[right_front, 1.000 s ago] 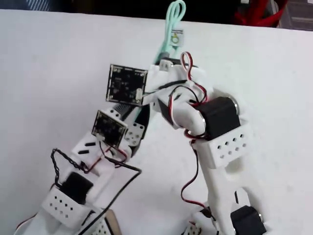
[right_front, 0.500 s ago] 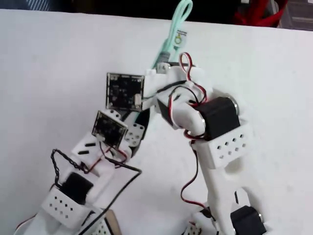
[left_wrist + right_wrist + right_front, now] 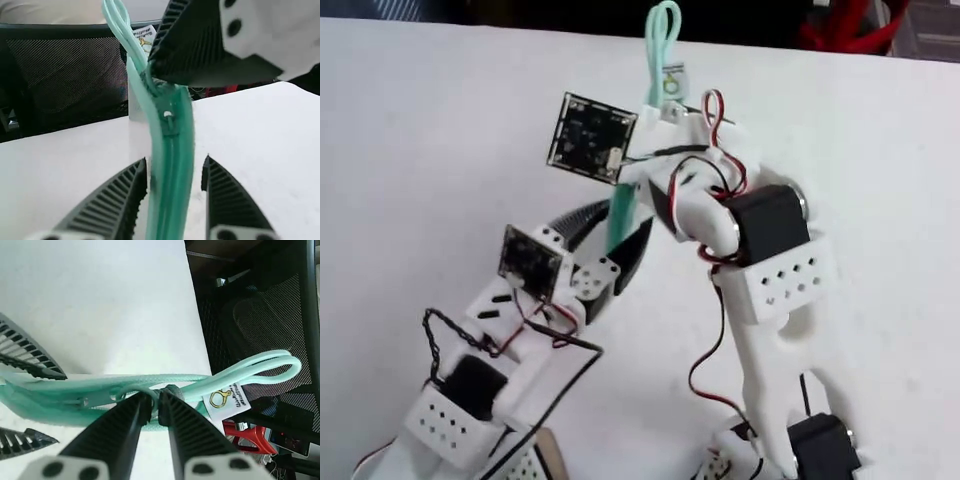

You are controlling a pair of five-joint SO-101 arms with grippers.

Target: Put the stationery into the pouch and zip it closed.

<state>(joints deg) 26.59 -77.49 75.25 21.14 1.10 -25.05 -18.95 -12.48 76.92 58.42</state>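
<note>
Over the white counter both arms converge on the mint pouch, which sits between them (contents hidden, so I'm assuming the stationery's already in). The left pincer straddles the pouch with its jaws spread: one finger touching, the other just off. The right pincer is pressed together on the zipper pull ring, near the end with the cord loop and tag. Risks:
- The left isn't clamping, so a tug likely drags the whole pouch instead of running the slider.
- The thin ring could slip from the tips.
</note>
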